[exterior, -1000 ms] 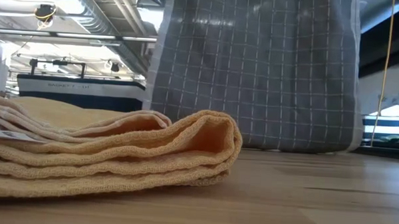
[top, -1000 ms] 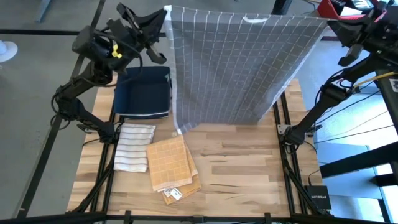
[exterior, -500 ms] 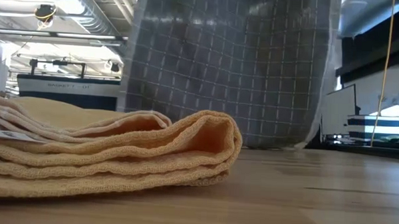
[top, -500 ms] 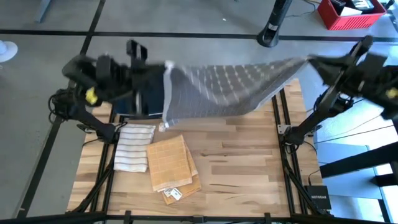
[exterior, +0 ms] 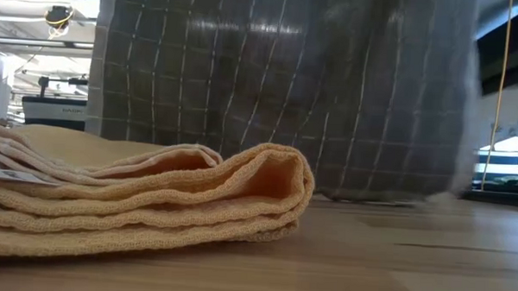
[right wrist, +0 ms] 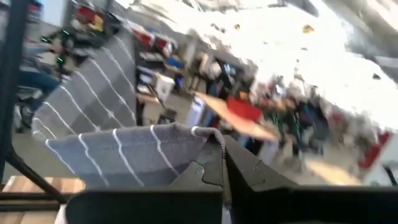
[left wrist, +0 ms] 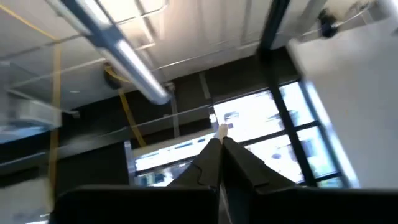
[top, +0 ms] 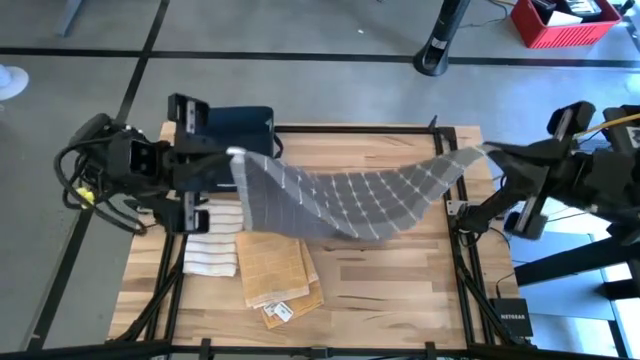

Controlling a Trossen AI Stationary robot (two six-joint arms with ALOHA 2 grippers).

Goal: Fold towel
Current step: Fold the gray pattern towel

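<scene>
Grippers (top: 232,155) (top: 487,152) pinch grey towel (top: 345,195) corners (sagging between).

Wooden table (top: 390,270) with folded yellow towel (top: 275,262), striped cloth (top: 213,240), dark bin (top: 240,122).

Two dark arms, boxy at the wrists

The left arm (top: 130,170) is black, built of chunky blocks, with loose black cables looping off its outer side and a small yellow tag among them. The right arm (top: 580,180) is the same black, ending in a flat rectangular plate, a yellow cable trailing near its far end. Each tool's fingers (left wrist: 239,168) are matte dark wedges, angular and smooth, tapering to thin tips.
</scene>
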